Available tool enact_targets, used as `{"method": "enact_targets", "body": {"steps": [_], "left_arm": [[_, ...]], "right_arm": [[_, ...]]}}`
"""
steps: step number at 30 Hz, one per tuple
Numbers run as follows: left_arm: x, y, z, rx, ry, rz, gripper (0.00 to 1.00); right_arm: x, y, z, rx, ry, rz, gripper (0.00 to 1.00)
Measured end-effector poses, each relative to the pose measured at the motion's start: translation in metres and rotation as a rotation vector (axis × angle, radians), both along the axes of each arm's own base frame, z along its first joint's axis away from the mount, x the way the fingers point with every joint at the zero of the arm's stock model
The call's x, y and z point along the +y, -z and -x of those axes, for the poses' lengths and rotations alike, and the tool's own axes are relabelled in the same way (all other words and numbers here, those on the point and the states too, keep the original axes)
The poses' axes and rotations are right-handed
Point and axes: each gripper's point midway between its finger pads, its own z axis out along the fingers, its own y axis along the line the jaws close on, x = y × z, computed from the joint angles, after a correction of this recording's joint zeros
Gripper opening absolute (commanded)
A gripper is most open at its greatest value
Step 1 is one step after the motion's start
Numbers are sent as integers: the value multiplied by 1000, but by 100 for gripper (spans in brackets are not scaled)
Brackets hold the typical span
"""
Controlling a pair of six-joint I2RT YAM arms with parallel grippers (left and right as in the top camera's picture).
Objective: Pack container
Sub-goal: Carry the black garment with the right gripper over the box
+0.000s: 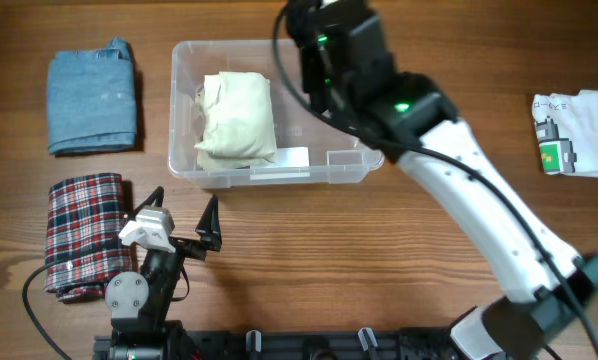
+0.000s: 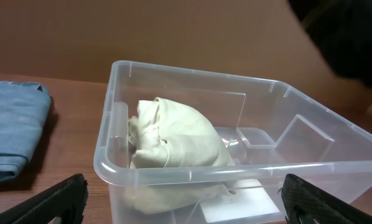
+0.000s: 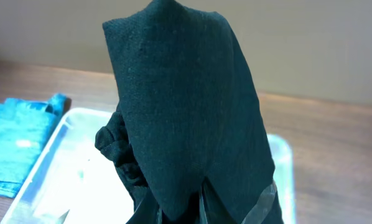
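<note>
Over the wooden desk (image 1: 379, 260), the right gripper (image 3: 198, 202) is clamping a dark cloth (image 3: 180, 106) above the container (image 1: 175, 110), while the left gripper (image 1: 184, 215) is gaping wide. If it's released off-centre, the cloth could be snagging the rim.

No words can be read. The container (image 1: 184, 60) has a white label (image 1: 291, 157) that looks blank. The print (image 1: 551, 150) on the white cloth (image 1: 589, 125) is too small to read.

We see little of the right gripper (image 3: 198, 208): a dark teal woven cloth (image 3: 186, 106) bunched at its fingers hides them and most of the clear rectangular plastic bin (image 3: 284, 160) beyond.
</note>
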Motion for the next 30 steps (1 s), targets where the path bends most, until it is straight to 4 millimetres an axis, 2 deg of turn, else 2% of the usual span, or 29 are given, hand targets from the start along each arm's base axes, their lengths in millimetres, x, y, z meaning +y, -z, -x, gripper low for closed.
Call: {"method": "enact_targets", "body": {"steps": [6,12,13,23,30], "left_arm": [[0,0,0,0,0,0,100],[0,0,0,0,0,0,100],[0,0,0,0,0,0,100],[0,0,0,0,0,0,100],[0,0,0,0,0,0,100]], "right_arm": [[12,66,-16,131,87,5,4],[17,103,-23,211,163,-44,4],[21,118,-25,241,190,-67,4],[28,162,-34,303,243,-80,4],[29,180,-34,327,250,-62,4]]}}
